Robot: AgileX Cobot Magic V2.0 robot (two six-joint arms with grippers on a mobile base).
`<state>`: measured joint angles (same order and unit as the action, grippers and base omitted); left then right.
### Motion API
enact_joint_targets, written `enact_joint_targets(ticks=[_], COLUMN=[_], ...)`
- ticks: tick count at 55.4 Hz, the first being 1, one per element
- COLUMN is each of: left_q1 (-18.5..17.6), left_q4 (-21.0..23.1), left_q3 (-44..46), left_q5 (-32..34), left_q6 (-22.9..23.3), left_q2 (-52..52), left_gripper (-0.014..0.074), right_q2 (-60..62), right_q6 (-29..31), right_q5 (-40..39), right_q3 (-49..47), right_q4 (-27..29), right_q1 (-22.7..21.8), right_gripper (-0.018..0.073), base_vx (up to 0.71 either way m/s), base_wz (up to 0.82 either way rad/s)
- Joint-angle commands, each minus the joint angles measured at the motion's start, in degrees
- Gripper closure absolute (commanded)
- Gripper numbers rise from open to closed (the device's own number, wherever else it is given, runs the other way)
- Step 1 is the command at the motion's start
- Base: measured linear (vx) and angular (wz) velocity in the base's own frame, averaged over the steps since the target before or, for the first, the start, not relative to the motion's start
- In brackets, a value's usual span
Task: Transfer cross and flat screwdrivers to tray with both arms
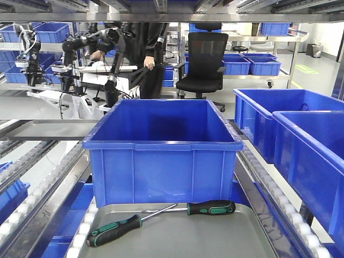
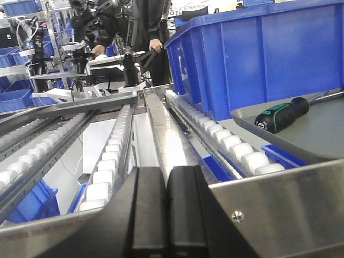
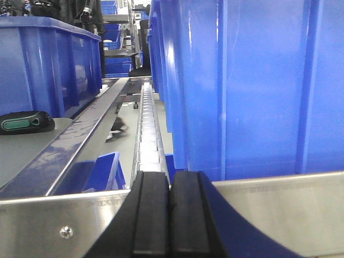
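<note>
Both screwdrivers lie in the tray [image 1: 252, 239], so I judge the transfer itself done and the arms parked at the end of the job. The left screwdriver [image 1: 114, 230] lies with its handle toward the near-left and its shaft running up to the right; the right screwdriver [image 1: 210, 207] sits further back, handle to the right, shaft pointing left. Their shafts seem to meet or cross near the middle of the tray, though I cannot tell whether they touch. Just behind the tray stands a deep blue bin [image 1: 161, 145].

My left pincer [image 2: 166, 215] has its fingers pressed together, holding nothing, low behind a steel rail [image 2: 279, 215]. From it, the tray and one green-and-black handle lie ahead and off to the right, well apart. My right pincer [image 3: 170, 215] is likewise closed and empty, with the other handle visible far to its left, beyond the roller track [image 3: 148, 134].

If anything is left, I think it is only to keep both arms clear and confirm the tools rest steady.
</note>
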<state>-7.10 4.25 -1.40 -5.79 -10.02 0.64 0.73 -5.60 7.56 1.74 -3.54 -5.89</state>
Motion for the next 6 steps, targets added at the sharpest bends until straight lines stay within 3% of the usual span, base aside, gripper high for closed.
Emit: enact_joint_targets(ticks=[1, 6], left_q1=[0.2, 0.2], left_q4=[0.13, 0.13], left_q3=[1.3, 1.3], left_q5=[4.5, 4.5], left_q6=[0.41, 0.41], left_q2=[0.69, 0.69], left_gripper=[0.0594, 0.0594], right_q2=[0.2, 0.2], right_q6=[0.03, 0.03], right_q5=[-5.22, -5.22], right_q3=[0.41, 0.41], right_q4=[-0.72, -0.72], right_q1=[-0.39, -0.39], right_gripper=[0.0567, 0.0567], base_vx=[0.0, 0.0], base_wz=[0.0, 0.0])
